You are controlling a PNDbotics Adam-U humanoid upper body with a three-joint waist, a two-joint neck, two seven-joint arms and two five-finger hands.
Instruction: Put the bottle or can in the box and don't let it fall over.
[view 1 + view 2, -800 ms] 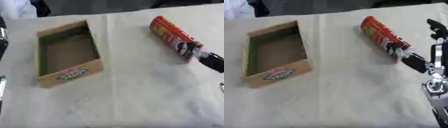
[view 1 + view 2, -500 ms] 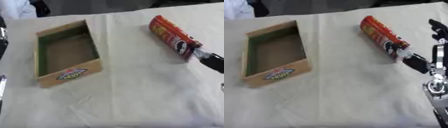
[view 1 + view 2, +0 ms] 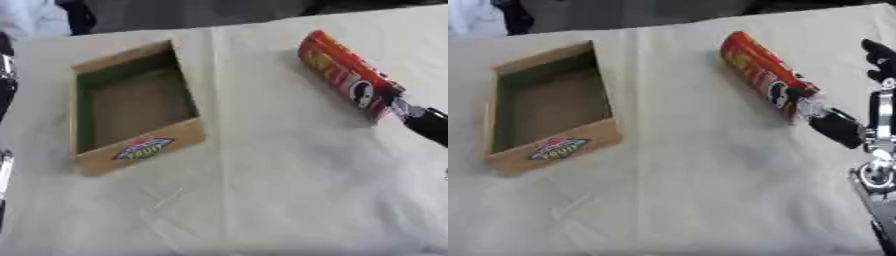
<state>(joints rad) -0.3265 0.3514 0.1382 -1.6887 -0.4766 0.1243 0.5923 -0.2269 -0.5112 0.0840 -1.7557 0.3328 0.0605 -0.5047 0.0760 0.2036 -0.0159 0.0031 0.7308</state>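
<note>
Right eye view, nearest first: the right hand [image 3: 859, 122] comes in at the right edge, one dark finger hovering above the lower end of the red Pringles can [image 3: 764, 74]; the other fingers stand straight, apart from it, gripping nothing. The can lies on its side on the white tablecloth [image 3: 702, 190], long axis running up-left from that hand. The empty cardboard box [image 3: 546, 107] sits well apart, left. The left hand is unseen.

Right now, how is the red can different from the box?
The can is red, long and round; the box is tan cardboard with square corners. The can lies on its side at the right, by the right hand; the box sits open-topped and empty at the left. Both rest on the white cloth.
</note>
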